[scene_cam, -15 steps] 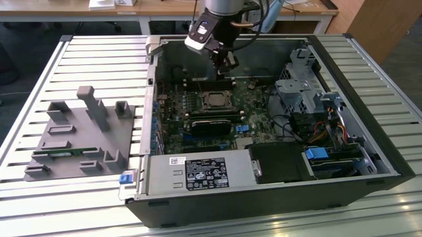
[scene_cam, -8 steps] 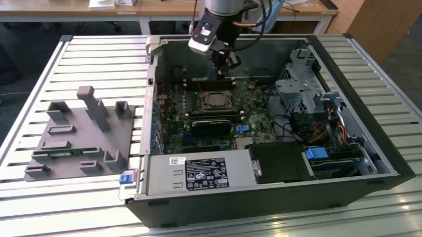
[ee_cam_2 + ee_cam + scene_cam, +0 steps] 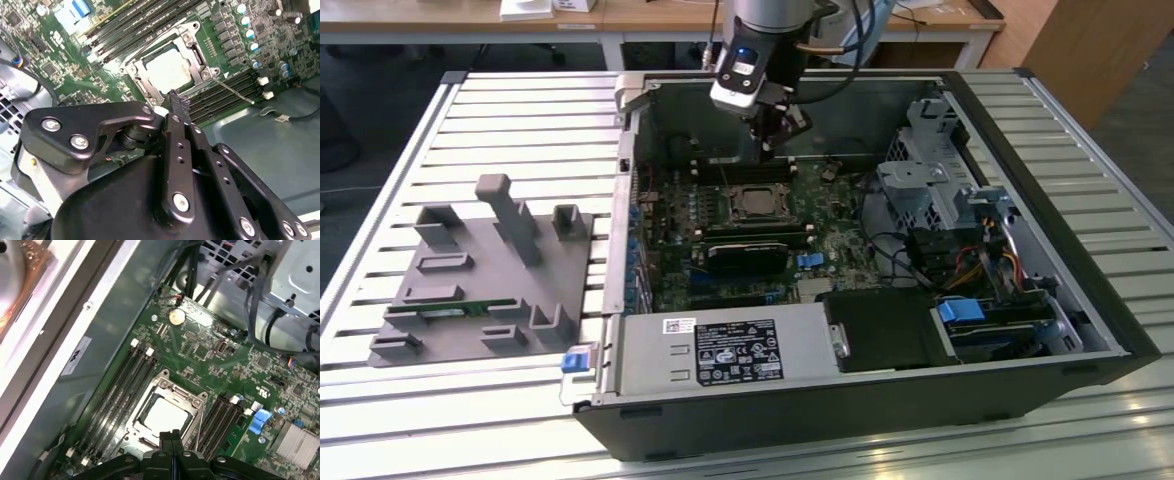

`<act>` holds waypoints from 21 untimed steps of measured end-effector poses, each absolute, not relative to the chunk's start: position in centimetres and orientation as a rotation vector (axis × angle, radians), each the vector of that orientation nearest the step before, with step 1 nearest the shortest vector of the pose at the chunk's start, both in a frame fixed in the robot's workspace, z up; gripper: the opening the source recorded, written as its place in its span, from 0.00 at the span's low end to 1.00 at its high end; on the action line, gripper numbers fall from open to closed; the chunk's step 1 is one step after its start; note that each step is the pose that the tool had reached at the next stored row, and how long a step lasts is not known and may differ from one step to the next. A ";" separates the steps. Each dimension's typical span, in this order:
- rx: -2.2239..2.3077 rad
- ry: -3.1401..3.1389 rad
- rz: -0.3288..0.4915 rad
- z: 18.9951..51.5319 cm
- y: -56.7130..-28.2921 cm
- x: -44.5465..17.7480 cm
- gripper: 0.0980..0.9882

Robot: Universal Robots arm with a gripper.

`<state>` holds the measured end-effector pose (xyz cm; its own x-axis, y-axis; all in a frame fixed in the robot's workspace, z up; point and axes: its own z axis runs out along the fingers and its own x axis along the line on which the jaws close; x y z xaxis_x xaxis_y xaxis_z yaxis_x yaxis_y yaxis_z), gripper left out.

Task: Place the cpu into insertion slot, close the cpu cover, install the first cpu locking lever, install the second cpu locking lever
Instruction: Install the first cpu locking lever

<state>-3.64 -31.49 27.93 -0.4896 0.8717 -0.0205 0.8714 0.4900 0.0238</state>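
Observation:
The cpu [image 3: 167, 70] lies in the insertion slot [image 3: 754, 203], its pale metal top showing through the cut-out of the cpu cover [image 3: 196, 47], which lies flat around it. In the first wrist view the cpu [image 3: 162, 415] sits inside the same silvery cpu cover [image 3: 172, 389]. A thin locking lever [image 3: 234, 91] sticks out sideways from one corner of the socket over the memory slots. My gripper [image 3: 178, 101] hangs just above the socket's edge, shut with nothing held. It appears in the first wrist view as my gripper [image 3: 172, 435] and in the exterior view as my gripper [image 3: 771, 150].
The open computer case [image 3: 1067, 300] lies on a slatted table. Long memory slots [image 3: 117, 390] flank the socket, and a black card [image 3: 747, 255] lies in front of it. A drive cage and cables [image 3: 934, 190] stand at the exterior view's right. A grey fixture [image 3: 480, 270] sits outside the case.

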 end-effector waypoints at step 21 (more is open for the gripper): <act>1.345 2.807 0.020 27.9 -31.5 -3.6 0.01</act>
<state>-3.64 -31.49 27.90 -0.6260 0.7795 -0.0205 0.7792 0.6264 0.0237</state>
